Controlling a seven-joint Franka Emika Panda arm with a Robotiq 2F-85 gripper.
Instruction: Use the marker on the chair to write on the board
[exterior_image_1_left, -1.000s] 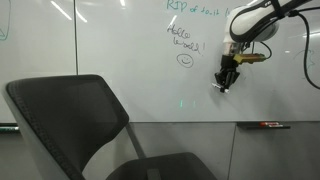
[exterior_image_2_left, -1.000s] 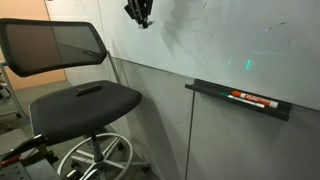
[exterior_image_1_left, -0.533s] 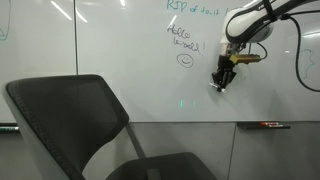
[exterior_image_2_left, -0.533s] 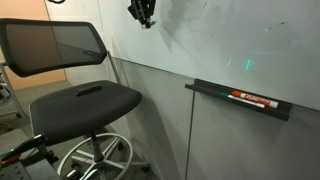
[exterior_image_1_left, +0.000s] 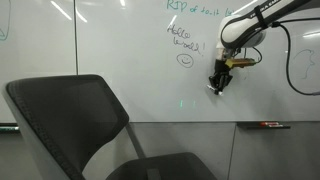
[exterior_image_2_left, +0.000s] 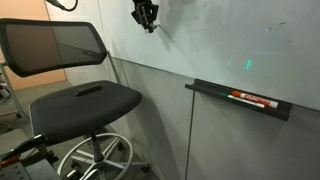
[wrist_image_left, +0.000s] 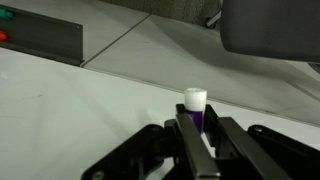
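My gripper (exterior_image_1_left: 217, 87) is up at the white board (exterior_image_1_left: 120, 50), to the lower right of the green handwriting (exterior_image_1_left: 185, 42) and the smiley face (exterior_image_1_left: 184, 60). It also shows near the top of an exterior view (exterior_image_2_left: 148, 20). In the wrist view the gripper (wrist_image_left: 197, 128) is shut on the marker (wrist_image_left: 195, 102), which has a purple body and a white end pointing away from the board (wrist_image_left: 90, 110). Whether the other end touches the surface I cannot tell. The black chair (exterior_image_1_left: 70, 115) stands below and to the side, with a small black object on its seat (exterior_image_2_left: 85, 98).
A grey rail tray (exterior_image_2_left: 240, 103) under the board holds a red-and-white marker-like item (exterior_image_2_left: 252, 99), which also shows in an exterior view (exterior_image_1_left: 270, 125). The chair's wheeled base (exterior_image_2_left: 95, 160) stands on the floor. The tray shows at the wrist view's top left (wrist_image_left: 40, 35).
The gripper with the marker has moved a little sideways along the board, toward the handwriting. The arm's cable has swung out. Chair and tray have not moved.
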